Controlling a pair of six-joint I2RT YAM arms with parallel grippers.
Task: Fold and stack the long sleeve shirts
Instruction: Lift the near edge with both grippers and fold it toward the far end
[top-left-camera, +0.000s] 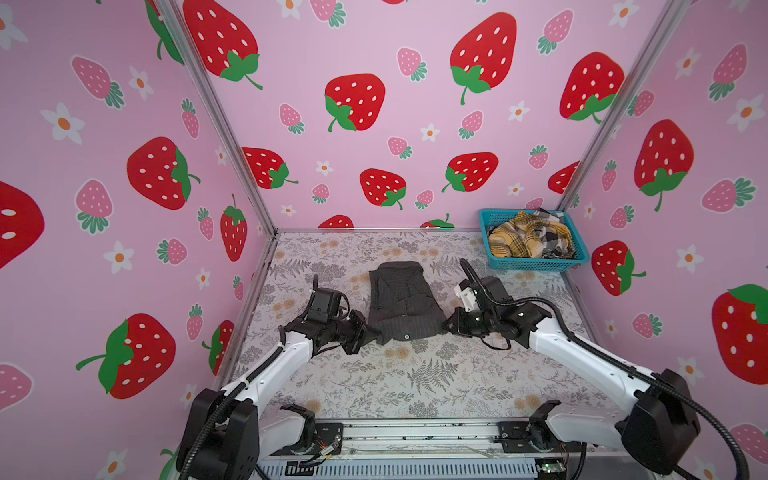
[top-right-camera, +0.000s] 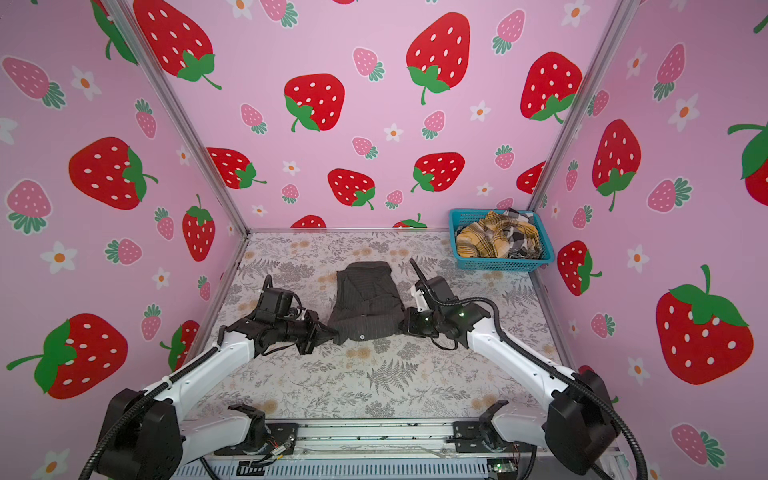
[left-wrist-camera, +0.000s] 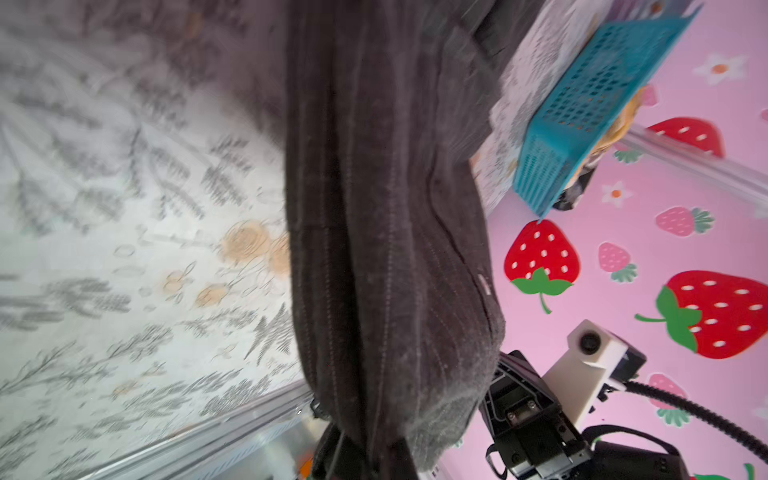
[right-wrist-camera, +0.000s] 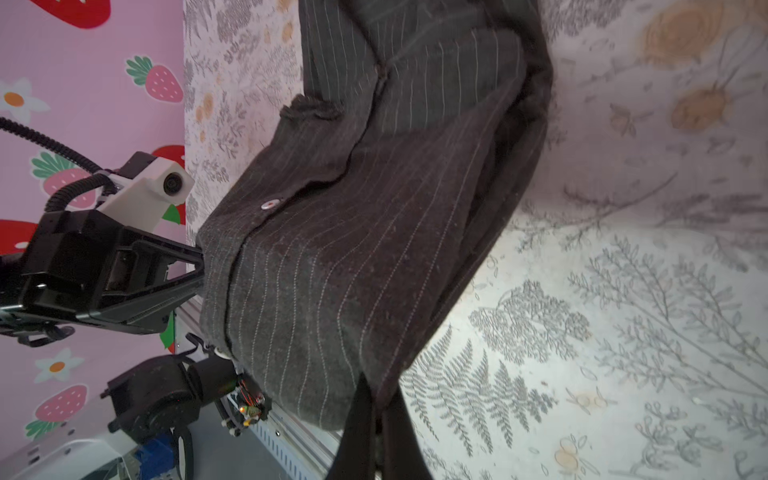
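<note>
A dark charcoal pinstriped long sleeve shirt (top-left-camera: 403, 301) (top-right-camera: 368, 303) lies folded in the middle of the table, a small button showing on its near edge. My left gripper (top-left-camera: 374, 332) (top-right-camera: 334, 332) is shut on the shirt's near left corner, and in the left wrist view its jaws (left-wrist-camera: 365, 449) pinch the cloth (left-wrist-camera: 386, 249). My right gripper (top-left-camera: 444, 328) (top-right-camera: 404, 326) is shut on the near right corner, where the right wrist view shows cloth (right-wrist-camera: 353, 249) bunched between the jaws (right-wrist-camera: 380, 399). The near edge looks slightly raised off the table.
A teal basket (top-left-camera: 536, 264) (top-right-camera: 503, 264) stands at the back right corner, holding a mustard-yellow plaid shirt (top-left-camera: 519, 241) and a black-white check shirt (top-left-camera: 555, 232). Pink strawberry walls close in three sides. A metal rail (top-left-camera: 415, 432) runs along the table's front edge.
</note>
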